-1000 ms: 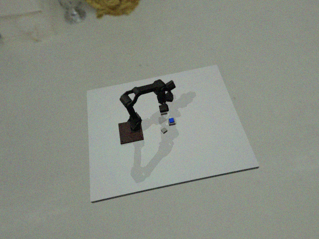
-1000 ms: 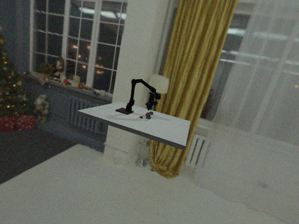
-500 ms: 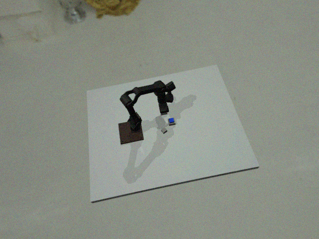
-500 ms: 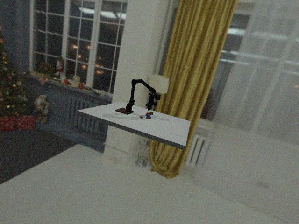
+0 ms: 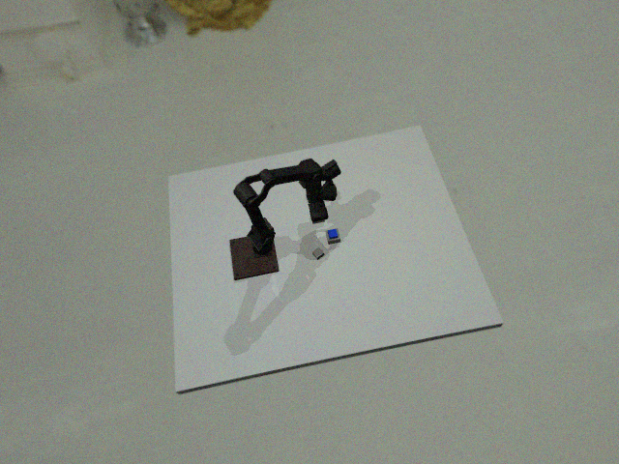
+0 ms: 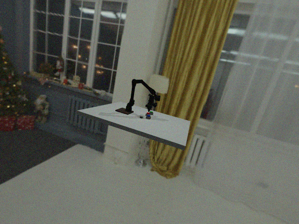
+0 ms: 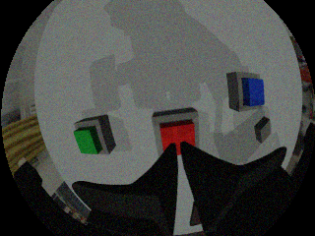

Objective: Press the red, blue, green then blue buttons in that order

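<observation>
My gripper (image 6: 148, 110) (image 7: 177, 147) is shut and empty, pointing down over the red button (image 6: 147, 113) (image 7: 177, 133). In the wrist view the fingertips overlap the near edge of its red cap; whether they touch it I cannot tell. The arm hides the red and green buttons in the top view. The blue button (image 5: 333, 233) (image 6: 148, 116) (image 7: 253, 92) stands to the right of the red one in the wrist view, its cap up. The green button (image 6: 151, 112) (image 7: 88, 141) stands to the left there, its cap up.
A small grey block (image 5: 317, 252) (image 6: 141, 116) (image 7: 262, 130) lies near the blue button. The arm stands on a dark brown base plate (image 5: 242, 267) (image 6: 120, 110) on the white table (image 5: 399, 300) (image 6: 174, 130). The arm's shadow falls around the buttons.
</observation>
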You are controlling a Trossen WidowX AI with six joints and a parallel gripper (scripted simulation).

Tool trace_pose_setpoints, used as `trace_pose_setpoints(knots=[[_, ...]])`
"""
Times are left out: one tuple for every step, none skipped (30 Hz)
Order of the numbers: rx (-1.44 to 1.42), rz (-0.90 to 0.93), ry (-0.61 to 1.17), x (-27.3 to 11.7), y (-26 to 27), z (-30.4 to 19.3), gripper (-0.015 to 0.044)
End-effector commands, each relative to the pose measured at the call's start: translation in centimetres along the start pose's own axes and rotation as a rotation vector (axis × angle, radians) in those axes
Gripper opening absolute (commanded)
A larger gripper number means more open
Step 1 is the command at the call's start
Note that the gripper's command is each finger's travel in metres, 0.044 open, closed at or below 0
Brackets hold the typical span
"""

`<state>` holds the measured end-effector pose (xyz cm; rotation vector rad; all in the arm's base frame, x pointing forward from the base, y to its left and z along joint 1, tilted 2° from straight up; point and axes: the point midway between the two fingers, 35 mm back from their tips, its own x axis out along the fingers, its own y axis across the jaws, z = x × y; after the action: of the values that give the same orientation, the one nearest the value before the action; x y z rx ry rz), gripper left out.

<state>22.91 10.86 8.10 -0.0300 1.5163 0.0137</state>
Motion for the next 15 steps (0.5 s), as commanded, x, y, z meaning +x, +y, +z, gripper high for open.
trace_pose_setpoints(knots=[[-0.004, -0.011, 0.01, 1.1, -0.2, -0.1, 0.002], [-0.004, -0.011, 0.01, 1.3, -0.2, -0.2, 0.002], [-0.004, -0.011, 0.01, 1.4, -0.2, -0.2, 0.002], [-0.004, -0.011, 0.01, 1.6, -0.2, -0.2, 0.002], [-0.004, -0.011, 0.01, 1.7, -0.2, -0.2, 0.002], [-0.004, -0.011, 0.01, 1.9, -0.2, -0.2, 0.002], [-0.004, -0.011, 0.01, 2.0, -0.2, -0.2, 0.002], [-0.004, -0.011, 0.01, 2.1, -0.2, -0.2, 0.002], [-0.004, -0.011, 0.01, 2.1, -0.2, -0.2, 0.002], [-0.004, -0.011, 0.01, 2.1, -0.2, -0.2, 0.002], [-0.004, -0.011, 0.01, 2.1, -0.2, -0.2, 0.002], [-0.004, -0.011, 0.01, 2.1, -0.2, -0.2, 0.002], [-0.004, -0.011, 0.01, 2.1, -0.2, -0.2, 0.002], [-0.004, -0.011, 0.01, 2.1, -0.2, -0.2, 0.002], [-0.004, -0.011, 0.01, 2.1, -0.2, -0.2, 0.002]])
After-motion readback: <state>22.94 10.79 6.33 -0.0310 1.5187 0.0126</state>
